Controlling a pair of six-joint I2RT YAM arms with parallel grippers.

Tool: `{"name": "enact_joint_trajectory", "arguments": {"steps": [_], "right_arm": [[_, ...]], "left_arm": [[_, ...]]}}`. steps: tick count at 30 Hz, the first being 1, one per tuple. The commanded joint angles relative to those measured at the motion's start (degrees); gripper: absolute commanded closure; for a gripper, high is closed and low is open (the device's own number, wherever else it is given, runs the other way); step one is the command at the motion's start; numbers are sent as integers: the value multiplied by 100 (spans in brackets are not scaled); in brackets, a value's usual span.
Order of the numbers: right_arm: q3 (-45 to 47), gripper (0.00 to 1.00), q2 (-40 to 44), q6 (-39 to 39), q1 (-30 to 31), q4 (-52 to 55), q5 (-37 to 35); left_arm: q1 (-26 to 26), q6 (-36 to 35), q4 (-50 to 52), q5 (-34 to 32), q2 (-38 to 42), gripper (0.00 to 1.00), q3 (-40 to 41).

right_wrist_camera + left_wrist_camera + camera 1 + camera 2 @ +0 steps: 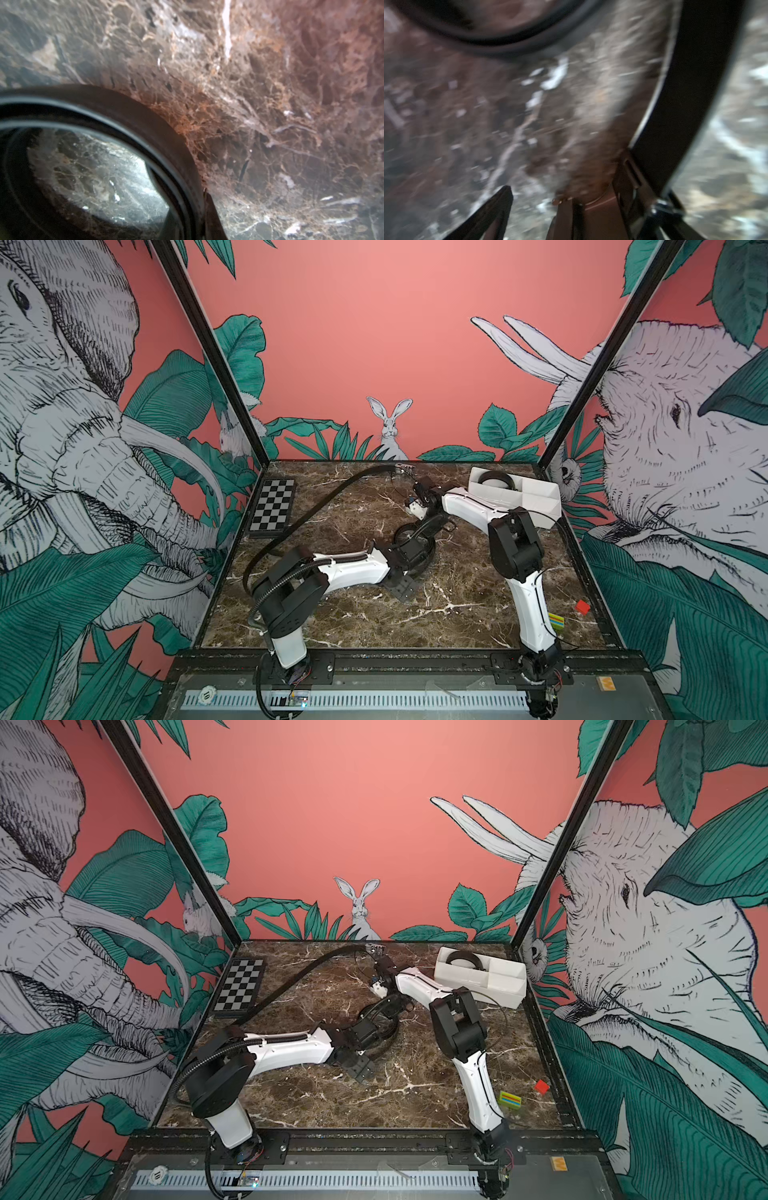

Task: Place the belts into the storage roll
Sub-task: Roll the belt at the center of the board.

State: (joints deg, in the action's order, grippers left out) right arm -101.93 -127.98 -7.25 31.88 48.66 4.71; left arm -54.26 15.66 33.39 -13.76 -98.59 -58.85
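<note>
Coiling must hold: right gripper, fingers on either side, should hold the wall of the coiled belt [162,124] while left gripper, fingers spread wide, is off it

Top views evenly and brightly lit, edges bowed by wide-angle distortion, soft shadows cast on tabletop [457,614], left wrist view smeared by motion blur, right wrist view dimmer, belt [158,124] defocused.
</note>
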Motion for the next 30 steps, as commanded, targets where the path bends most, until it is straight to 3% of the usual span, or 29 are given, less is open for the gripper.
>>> {"name": "enact_joint_trajectory", "arguments": {"steps": [1,5,9,20,30], "right_arm": [[317,100,61,17,31,172,43],[532,100,111,26,77,43,61],[643,100,112,88,151,23,41],[593,100,73,498,179,167,-17],[507,100,28,1035,160,310,91]], "left_arm": [[479,-50,98,-687,293,3,147],[897,-81,-131,-825,-161,3,-57],[987,25,-334,-792,-388,2,-270],[987,335,-72,-562,104,1,-194],[957,1170,120,1231,1063,4,438]]}}
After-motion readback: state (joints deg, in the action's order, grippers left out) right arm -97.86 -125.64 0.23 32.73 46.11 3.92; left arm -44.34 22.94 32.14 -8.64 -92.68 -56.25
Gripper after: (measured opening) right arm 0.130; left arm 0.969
